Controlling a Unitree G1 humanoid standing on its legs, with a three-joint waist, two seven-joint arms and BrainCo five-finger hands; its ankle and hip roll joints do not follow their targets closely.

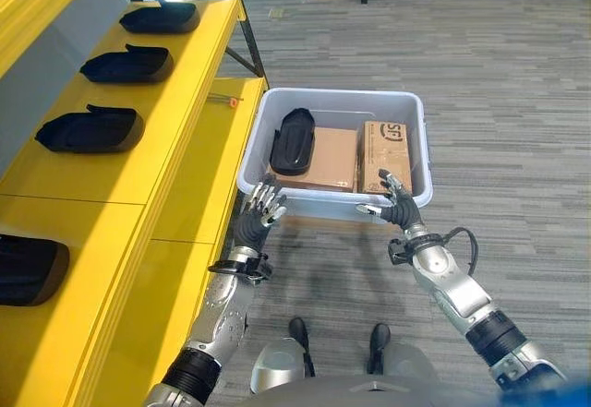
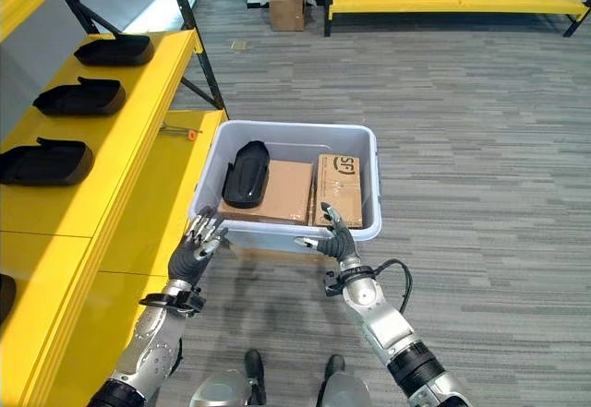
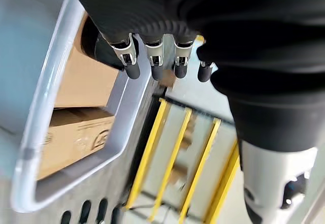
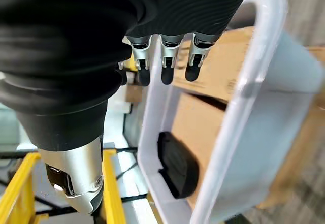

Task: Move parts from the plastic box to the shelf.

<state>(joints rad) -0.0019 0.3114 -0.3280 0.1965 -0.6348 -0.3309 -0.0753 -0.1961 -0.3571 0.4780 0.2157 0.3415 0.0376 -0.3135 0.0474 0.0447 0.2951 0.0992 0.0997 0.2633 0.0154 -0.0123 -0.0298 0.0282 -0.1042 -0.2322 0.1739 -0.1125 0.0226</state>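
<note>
**Approach to the plastic box, before any part is picked up**

Left hand (image 1: 261,211) and right hand (image 1: 395,202) raised at the near rim of the plastic box (image 1: 417,112), both empty, fingers straight and loosely spread. Inside the box, 1 black part (image 1: 292,141) lying on a plain cardboard carton (image 1: 334,160), with a printed cardboard carton (image 1: 385,153) beside it. On the yellow shelf (image 1: 199,162), to the robot's left, 3 further black parts, the nearest of them here called the shelved part (image 1: 90,130), set in a row; a 4th dark shape at the edge of the view.

Step in hand, by judgement: reach-in for the remaining part. Next move: lowering over the rim, closing round the part's narrow body, then lifting clear of the wall and carrying left to a free spot on the shelf.

Box: pale, translucent, smooth, rounded rim and corners. Parts: matt black, elongated, shell-like, rounded ends. Cartons: flat, brown, sharp-edged. Shelf: glossy painted metal. Floor: grey striped carpet (image 1: 517,75).
</note>
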